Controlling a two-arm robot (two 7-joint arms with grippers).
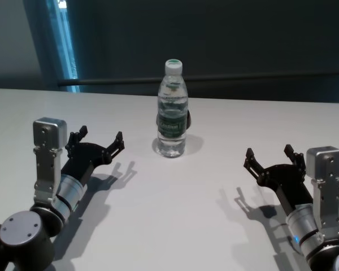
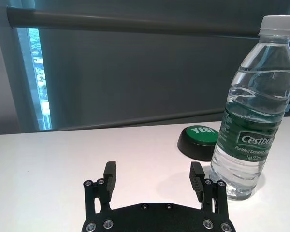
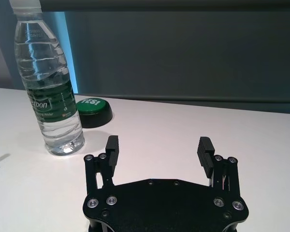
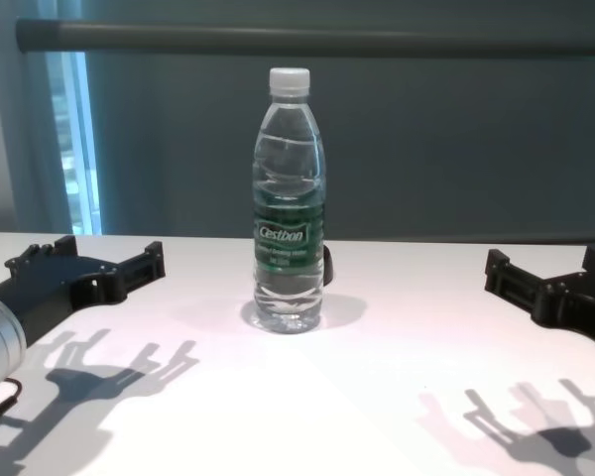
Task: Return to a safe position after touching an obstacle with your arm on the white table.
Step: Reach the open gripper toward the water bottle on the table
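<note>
We log one bottle (image 1: 172,110), upright, cap up, on the worktop (image 1: 175,214); left hand (image 1: 99,142) and right hand (image 1: 271,161) spread, empty.

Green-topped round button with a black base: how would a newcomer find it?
On the broad white table, find the tall clear plastic water bottle standing upright mid-table. The low round black-based button sits just behind it, mostly hidden in the head view. Unlike the bottle, it is squat, opaque, with white lettering on its green top.
</note>
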